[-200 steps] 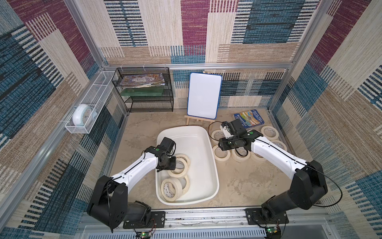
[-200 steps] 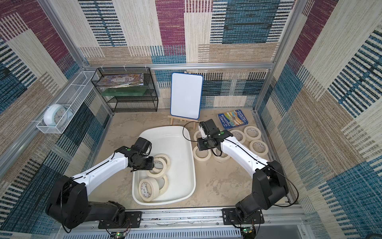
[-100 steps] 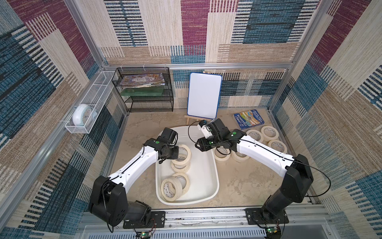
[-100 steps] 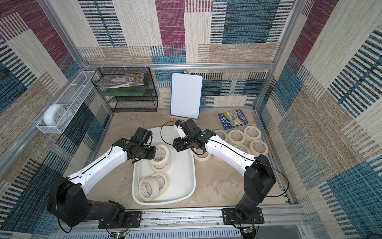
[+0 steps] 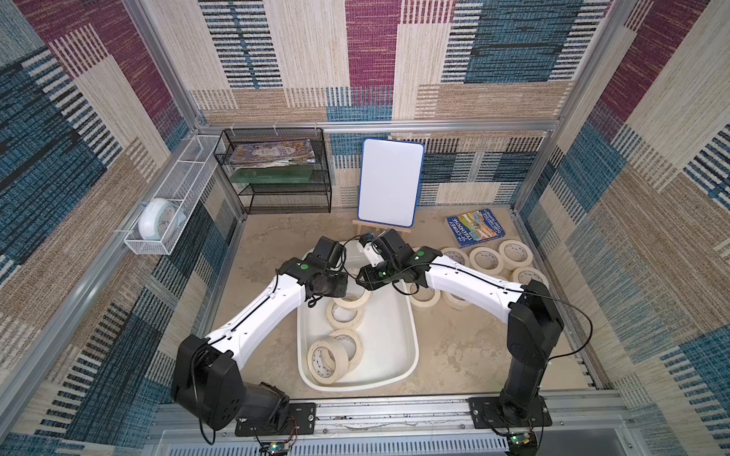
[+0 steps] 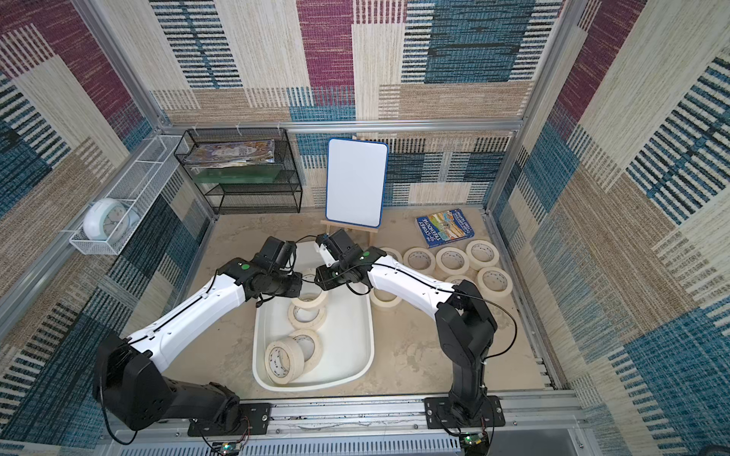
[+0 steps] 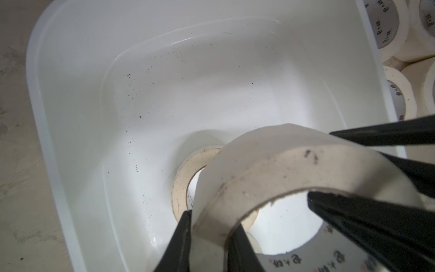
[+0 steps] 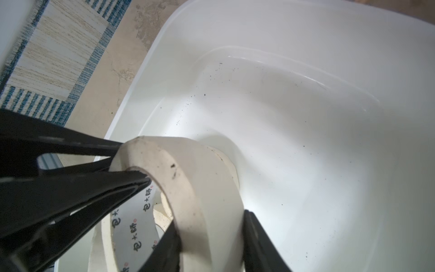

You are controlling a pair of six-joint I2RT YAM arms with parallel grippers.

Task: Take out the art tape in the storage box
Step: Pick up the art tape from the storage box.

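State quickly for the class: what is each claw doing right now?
Left claw: shut on the wall of a tape roll.
Right claw: shut on the same tape roll.

This is a robot test cell in a lab: silver aluminium frame bars (image 5: 395,126) hold patchwork woven fabric walls (image 5: 371,51), and two white-and-black robot arms, left (image 5: 260,312) and right (image 5: 470,288), stand bolted on a grey metal base rail (image 5: 395,412).

High overhead in both top views, steeply down on the same large white oblong plastic tub (image 5: 389,331). Close behind left pincer (image 7: 211,235) and right pincer (image 8: 211,240), facing ahead into it, sharing the pinched cream masking-tape roll (image 7: 270,169).
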